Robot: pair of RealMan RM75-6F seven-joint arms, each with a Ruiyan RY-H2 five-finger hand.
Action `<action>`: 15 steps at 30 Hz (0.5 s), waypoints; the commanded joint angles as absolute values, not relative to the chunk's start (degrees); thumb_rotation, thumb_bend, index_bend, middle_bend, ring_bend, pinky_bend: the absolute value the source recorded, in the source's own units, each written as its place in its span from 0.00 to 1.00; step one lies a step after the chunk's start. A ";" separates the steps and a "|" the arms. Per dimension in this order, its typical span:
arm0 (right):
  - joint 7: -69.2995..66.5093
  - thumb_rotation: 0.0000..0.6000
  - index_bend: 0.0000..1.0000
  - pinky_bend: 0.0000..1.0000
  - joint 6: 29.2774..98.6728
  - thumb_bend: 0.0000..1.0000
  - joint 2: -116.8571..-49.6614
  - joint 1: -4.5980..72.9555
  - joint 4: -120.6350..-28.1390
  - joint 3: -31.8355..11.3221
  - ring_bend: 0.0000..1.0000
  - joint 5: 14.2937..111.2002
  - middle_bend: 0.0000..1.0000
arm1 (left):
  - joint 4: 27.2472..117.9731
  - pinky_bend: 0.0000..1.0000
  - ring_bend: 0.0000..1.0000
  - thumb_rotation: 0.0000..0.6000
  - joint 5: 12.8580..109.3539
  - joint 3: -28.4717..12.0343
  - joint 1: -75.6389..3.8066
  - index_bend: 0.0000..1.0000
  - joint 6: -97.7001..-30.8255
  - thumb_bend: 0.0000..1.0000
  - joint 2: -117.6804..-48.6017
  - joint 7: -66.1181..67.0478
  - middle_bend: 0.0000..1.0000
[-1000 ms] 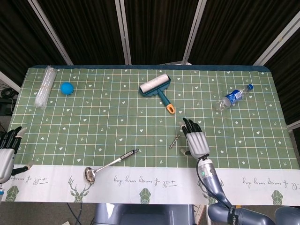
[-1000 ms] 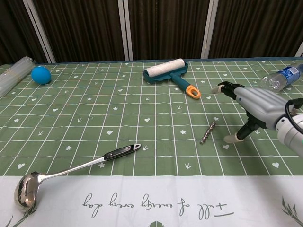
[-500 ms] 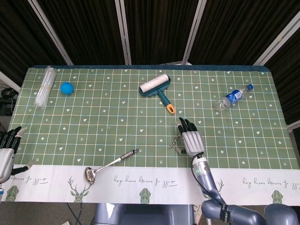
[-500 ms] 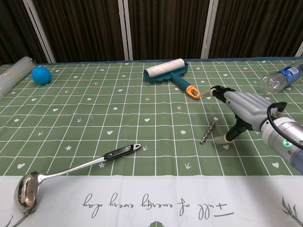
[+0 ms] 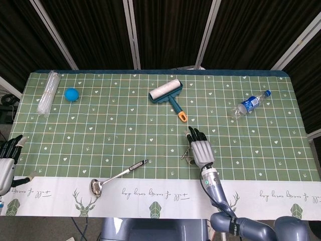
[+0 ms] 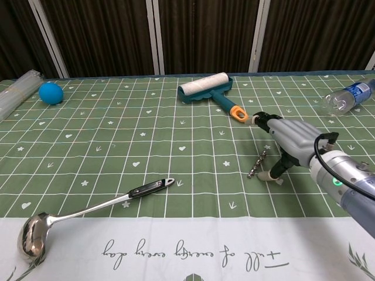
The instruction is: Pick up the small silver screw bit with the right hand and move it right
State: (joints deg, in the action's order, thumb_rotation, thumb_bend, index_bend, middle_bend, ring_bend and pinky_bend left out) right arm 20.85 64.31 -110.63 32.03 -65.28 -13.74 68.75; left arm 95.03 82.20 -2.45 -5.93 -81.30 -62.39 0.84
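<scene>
The small silver screw bit [image 6: 258,163] lies on the green checked tablecloth right of centre, also seen as the bit [image 5: 186,150] in the head view. My right hand [image 6: 288,144] hovers just right of it with its fingers stretched out over the bit's far end. Its thumb tip rests on the cloth beside the bit's near end. In the head view the right hand [image 5: 200,148] partly covers the bit. Nothing is gripped. My left hand [image 5: 8,159] sits off the table's left edge, fingers apart and empty.
A lint roller [image 6: 208,88] with an orange-tipped handle lies behind the bit. A plastic bottle [image 6: 348,94] lies at the far right, a blue ball [image 6: 51,92] and a clear plastic roll [image 5: 49,93] at the far left. A metal ladle [image 6: 88,211] lies near the front left.
My right hand has slid left across the cloth until its thumb is next to the screw bit. The bit and the left hand have not moved.
</scene>
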 commanded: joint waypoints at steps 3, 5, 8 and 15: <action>20.50 1.00 0.09 0.13 65.05 0.11 -112.14 32.88 -63.84 -14.50 0.00 69.03 0.00 | 95.17 0.00 0.00 1.00 82.26 -2.36 -5.93 0.00 -81.22 0.15 -62.34 0.66 0.00; 20.19 1.00 0.09 0.13 65.01 0.12 -112.90 33.17 -63.20 -14.92 0.00 68.72 0.00 | 95.20 0.00 0.00 1.00 82.32 -2.33 -5.93 0.00 -81.23 0.15 -62.32 0.58 0.00; 20.10 1.00 0.09 0.13 64.96 0.12 -113.77 33.58 -62.32 -15.27 0.00 68.45 0.00 | 95.19 0.00 0.00 1.00 82.24 -2.35 -5.94 0.00 -81.18 0.15 -62.28 0.44 0.00; 19.66 1.00 0.09 0.13 65.01 0.12 -115.31 34.40 -60.60 -16.00 0.00 68.19 0.00 | 95.35 0.00 0.00 1.00 81.99 -2.36 -5.99 0.00 -80.92 0.15 -62.19 0.20 0.00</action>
State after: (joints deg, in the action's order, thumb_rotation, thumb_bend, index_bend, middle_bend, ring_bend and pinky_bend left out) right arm 19.82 65.00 -115.08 34.23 -60.80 -15.78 68.32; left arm 95.35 81.99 -2.37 -5.99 -80.92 -62.19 0.20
